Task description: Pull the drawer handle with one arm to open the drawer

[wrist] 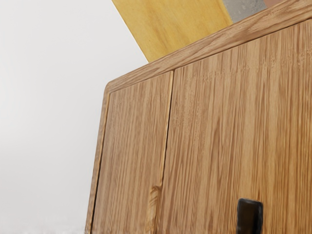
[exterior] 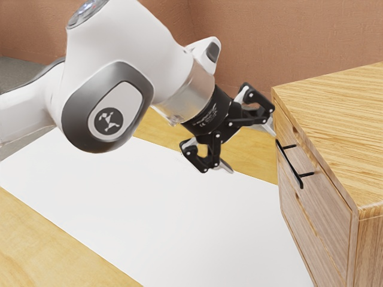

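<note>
Exterior view: black two-finger tool (exterior: 247, 146) spread wide, gripping nothing, just beside slim black bar handle (exterior: 290, 161) on top drawer front (exterior: 316, 190) of light oak-grain cabinet (exterior: 335, 113), at the exterior view's right. Matte white surface (exterior: 149, 209) below. Small white print on tool's collar, unreadable.
Wrist view: straight-grained drawer front (wrist: 234, 136), handle's black end (wrist: 250, 214) close.

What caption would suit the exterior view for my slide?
Open Franka gripper hovers close to the black drawer handle on a wooden cabinet.

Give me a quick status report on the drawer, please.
Gripper open, short of the drawer handle. Drawer looks shut. Nothing in between.
</note>
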You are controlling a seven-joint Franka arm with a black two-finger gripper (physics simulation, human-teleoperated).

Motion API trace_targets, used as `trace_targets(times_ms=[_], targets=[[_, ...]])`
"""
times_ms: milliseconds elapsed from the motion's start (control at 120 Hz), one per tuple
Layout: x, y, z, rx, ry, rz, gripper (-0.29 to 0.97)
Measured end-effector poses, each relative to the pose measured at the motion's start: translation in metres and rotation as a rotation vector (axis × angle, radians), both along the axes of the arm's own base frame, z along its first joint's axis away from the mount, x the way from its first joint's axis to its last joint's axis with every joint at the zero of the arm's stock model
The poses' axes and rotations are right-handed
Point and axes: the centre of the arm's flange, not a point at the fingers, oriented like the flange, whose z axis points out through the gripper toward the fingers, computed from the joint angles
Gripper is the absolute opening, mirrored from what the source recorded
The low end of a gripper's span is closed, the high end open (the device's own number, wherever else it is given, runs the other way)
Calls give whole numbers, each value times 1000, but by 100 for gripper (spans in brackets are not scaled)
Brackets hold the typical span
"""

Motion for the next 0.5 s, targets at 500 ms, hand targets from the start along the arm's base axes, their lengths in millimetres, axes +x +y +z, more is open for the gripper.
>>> trace_targets(times_ms=[500], targets=[[-4,-25,-25,-94,-50,65,68]])
